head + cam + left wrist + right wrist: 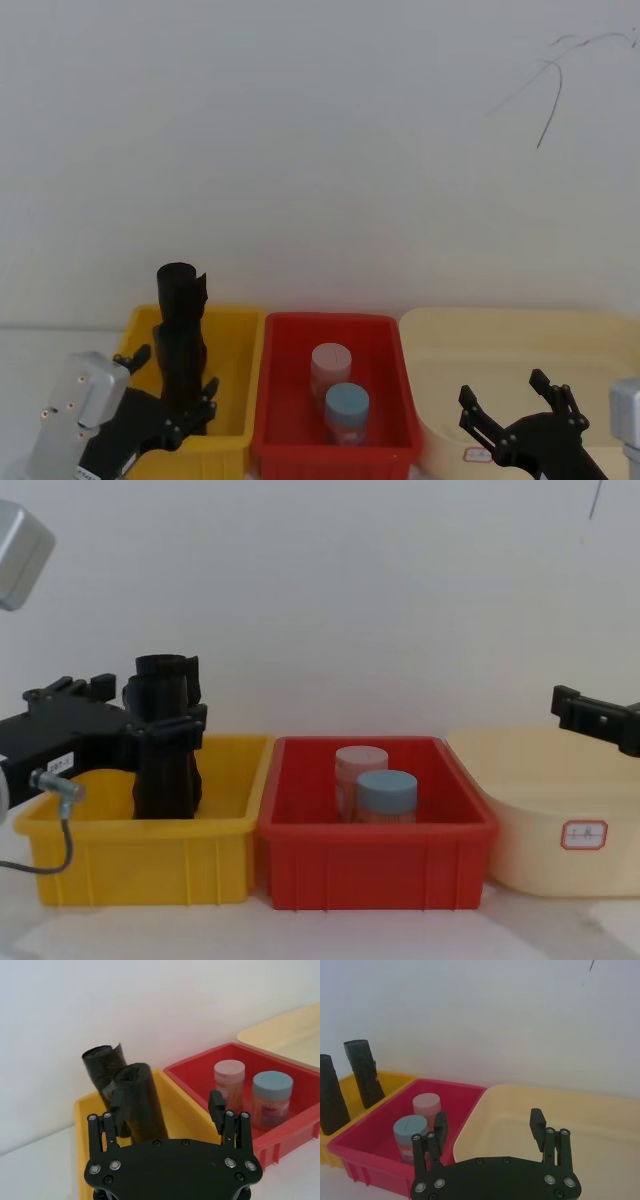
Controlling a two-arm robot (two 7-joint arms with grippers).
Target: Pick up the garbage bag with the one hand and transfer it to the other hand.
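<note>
**Left tool [167, 1100] open around the garbage bag [137, 1105]**

Its prongs stand released on either side of the upright roll in the yellow bin [180, 1112], one prong just beside it, seemingly set for a side grip not yet closed. A bumpier black roll [102, 1062] stands just behind. Farther right, the right tool [512, 398] hovers spread over the cream tub [520, 330], probably placed to receive the handover.
</note>
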